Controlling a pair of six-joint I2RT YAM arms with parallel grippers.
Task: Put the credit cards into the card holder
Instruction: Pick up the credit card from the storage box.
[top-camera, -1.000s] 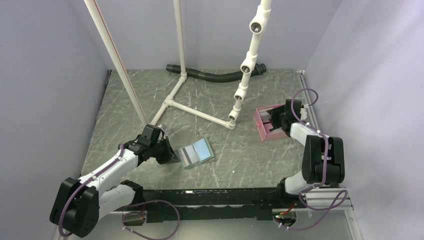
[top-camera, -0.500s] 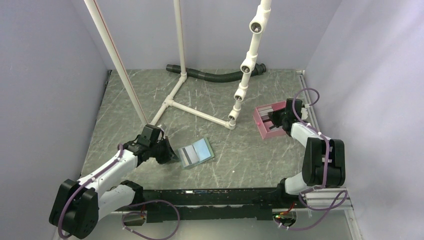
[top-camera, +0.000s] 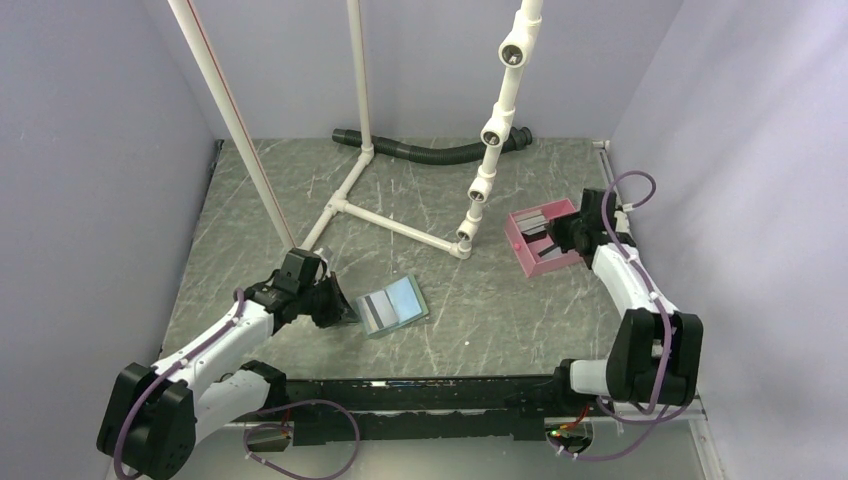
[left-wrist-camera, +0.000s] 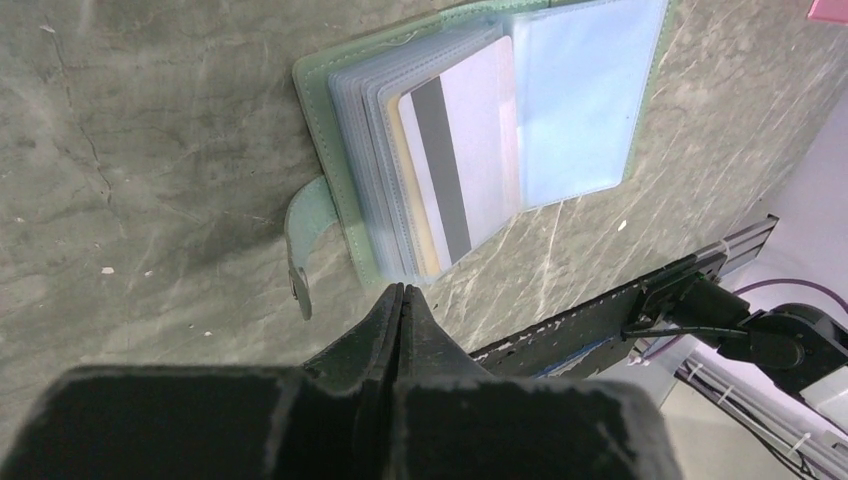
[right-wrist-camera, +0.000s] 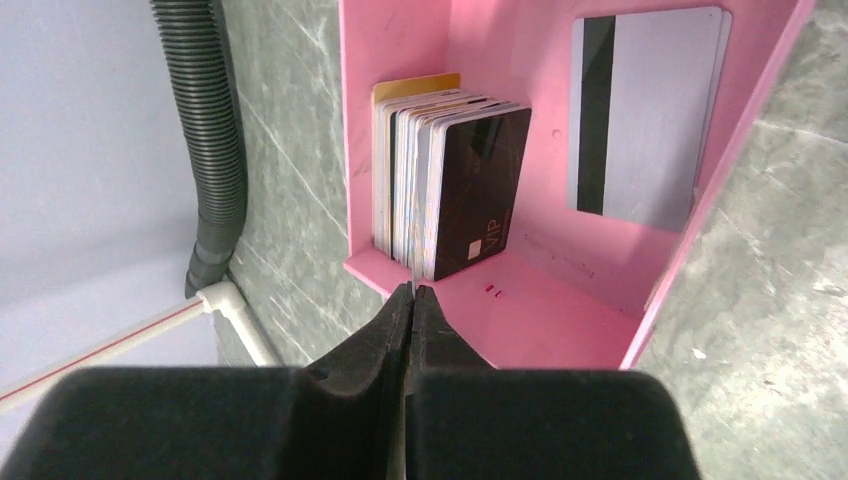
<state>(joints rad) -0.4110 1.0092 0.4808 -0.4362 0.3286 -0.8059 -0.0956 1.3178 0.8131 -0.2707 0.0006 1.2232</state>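
The sage-green card holder (top-camera: 393, 305) lies open on the table, with a grey black-striped card (left-wrist-camera: 460, 160) in its clear sleeves (left-wrist-camera: 575, 100). My left gripper (left-wrist-camera: 402, 290) is shut, its tips at the holder's near edge with nothing seen between them; it also shows in the top view (top-camera: 345, 312). A stack of credit cards (right-wrist-camera: 450, 190) stands on edge in the pink tray (right-wrist-camera: 560, 310), a black VIP card at the front. Another grey card (right-wrist-camera: 650, 120) lies flat in the tray. My right gripper (right-wrist-camera: 410, 290) is shut on a thin pale card seen edge-on, just in front of the stack.
A white pipe frame (top-camera: 390, 220) with a jointed upright (top-camera: 490, 130) stands mid-table. A black corrugated hose (top-camera: 430, 152) lies along the back and shows in the right wrist view (right-wrist-camera: 205, 140). The pink tray (top-camera: 518, 240) sits at the right, near the side wall.
My right arm has drawn back to the right and its gripper has shifted slightly away from the tray's middle. The left arm and the card holder have not moved.
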